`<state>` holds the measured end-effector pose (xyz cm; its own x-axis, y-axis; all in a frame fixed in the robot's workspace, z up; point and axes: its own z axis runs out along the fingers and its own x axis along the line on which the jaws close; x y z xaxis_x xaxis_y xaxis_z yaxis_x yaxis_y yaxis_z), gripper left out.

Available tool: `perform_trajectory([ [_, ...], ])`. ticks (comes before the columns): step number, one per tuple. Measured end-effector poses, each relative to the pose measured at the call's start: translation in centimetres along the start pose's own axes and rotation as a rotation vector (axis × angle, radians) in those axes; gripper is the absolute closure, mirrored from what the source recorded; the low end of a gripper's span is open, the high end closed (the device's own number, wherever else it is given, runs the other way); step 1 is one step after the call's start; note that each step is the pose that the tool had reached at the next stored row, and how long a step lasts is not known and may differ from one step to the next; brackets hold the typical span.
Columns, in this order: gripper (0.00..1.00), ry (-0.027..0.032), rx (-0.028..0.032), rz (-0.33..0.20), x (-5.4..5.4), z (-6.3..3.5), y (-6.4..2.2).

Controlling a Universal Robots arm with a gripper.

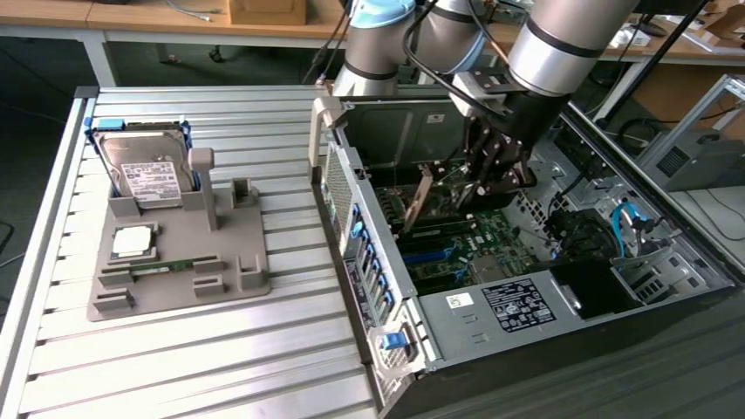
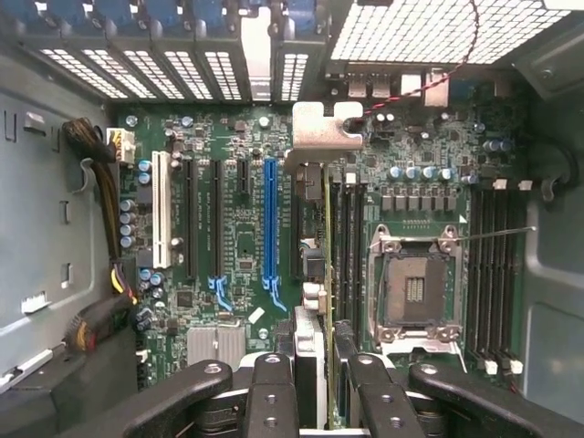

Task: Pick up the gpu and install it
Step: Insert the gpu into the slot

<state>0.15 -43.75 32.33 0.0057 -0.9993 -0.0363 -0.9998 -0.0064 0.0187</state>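
My gripper reaches down into the open computer case and is shut on the gpu. The card hangs upright, edge down, above the motherboard. In the wrist view the gpu appears edge-on as a thin line running away from my gripper, and its silver bracket lies at the far end by the case's rear slot openings. The two dark fingers clamp the card from both sides. The card's edge lies beside the long blue slot, not over it, between that slot and the memory slots.
A grey fixture on the slatted table holds a hard drive, a square chip and a memory stick. Inside the case are an empty processor socket, a cable bundle and the power supply.
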Motion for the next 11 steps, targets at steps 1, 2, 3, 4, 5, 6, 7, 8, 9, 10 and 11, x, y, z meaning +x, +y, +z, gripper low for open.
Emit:
perform_trajectory([
  [1, 0.73, -0.0001, 0.0, 0.0, 0.1, 0.06, 0.13],
  [2, 0.73, -0.0002, 0.0001, 0.0, 0.2, 0.15, 0.41],
  [3, 0.73, -0.0002, 0.0001, 0.0, 0.3, 0.22, 0.7],
  [4, 0.73, -0.0001, 0.0001, 0.0, 0.3, 0.29, 1.0],
  [5, 0.73, 0.0, 0.0, 0.0, 0.3, 0.38, 1.31],
  [6, 0.73, -0.0001, 0.0001, 0.0, 0.3, 0.46, 1.5],
  [7, 0.73, -0.0001, 0.0001, 0.0, 0.3, 0.55, 1.64],
  [8, 0.73, 0.0, 0.0, 0.0, 0.4, 0.69, 1.69],
  [9, 0.73, 0.0, 0.0, 0.0, 0.4, 0.83, 1.71],
  [10, 0.73, 0.0, 0.0, 0.0, 0.4, 0.98, 1.73],
  [11, 0.73, 0.0, 0.0, 0.0, 0.4, 1.14, 1.75],
])
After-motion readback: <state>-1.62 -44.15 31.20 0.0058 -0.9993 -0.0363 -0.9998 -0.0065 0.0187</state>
